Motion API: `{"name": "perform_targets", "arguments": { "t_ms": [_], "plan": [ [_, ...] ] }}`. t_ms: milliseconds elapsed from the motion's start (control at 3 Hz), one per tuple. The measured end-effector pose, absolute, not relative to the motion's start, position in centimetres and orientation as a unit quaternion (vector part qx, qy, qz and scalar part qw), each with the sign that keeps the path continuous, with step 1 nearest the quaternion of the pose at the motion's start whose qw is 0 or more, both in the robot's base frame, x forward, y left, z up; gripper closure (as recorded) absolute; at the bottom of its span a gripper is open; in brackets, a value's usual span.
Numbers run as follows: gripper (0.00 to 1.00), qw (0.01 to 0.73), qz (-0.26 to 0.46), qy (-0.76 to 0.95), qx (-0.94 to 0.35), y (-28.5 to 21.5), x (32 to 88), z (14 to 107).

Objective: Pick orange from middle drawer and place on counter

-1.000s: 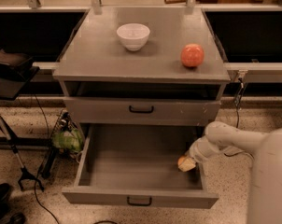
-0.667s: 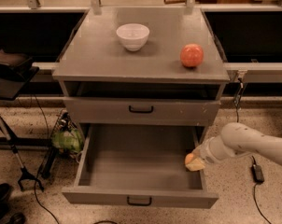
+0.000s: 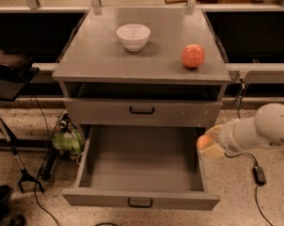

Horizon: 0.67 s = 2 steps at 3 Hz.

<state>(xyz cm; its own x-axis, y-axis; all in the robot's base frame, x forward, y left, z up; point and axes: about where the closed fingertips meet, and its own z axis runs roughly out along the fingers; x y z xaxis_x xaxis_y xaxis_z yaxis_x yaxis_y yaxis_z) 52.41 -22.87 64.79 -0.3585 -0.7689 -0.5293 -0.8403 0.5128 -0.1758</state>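
My gripper (image 3: 209, 144) reaches in from the right on a white arm and is shut on the small orange (image 3: 203, 141). It holds the fruit above the right wall of the open middle drawer (image 3: 141, 166), below the shut drawer front above. The drawer is pulled out and its inside shows nothing else. The grey counter (image 3: 104, 55) lies above and behind.
A white bowl (image 3: 133, 36) stands on the counter at the back middle. A larger reddish-orange fruit (image 3: 193, 56) sits on the counter's right side. A green bag (image 3: 67, 140) and a black stand (image 3: 12, 126) are on the floor at left. A cable lies at right.
My gripper has lifted the orange out of the drawer's right corner, moving up and to the right, clear of the drawer's inside.
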Motion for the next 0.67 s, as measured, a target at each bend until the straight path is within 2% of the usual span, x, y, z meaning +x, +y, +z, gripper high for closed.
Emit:
{"name": "perform_targets", "arguments": {
  "t_ms": [667],
  "plan": [
    [1.00,0.347,0.017,0.765,-0.542,-20.0,54.4,80.1]
  ]
}}
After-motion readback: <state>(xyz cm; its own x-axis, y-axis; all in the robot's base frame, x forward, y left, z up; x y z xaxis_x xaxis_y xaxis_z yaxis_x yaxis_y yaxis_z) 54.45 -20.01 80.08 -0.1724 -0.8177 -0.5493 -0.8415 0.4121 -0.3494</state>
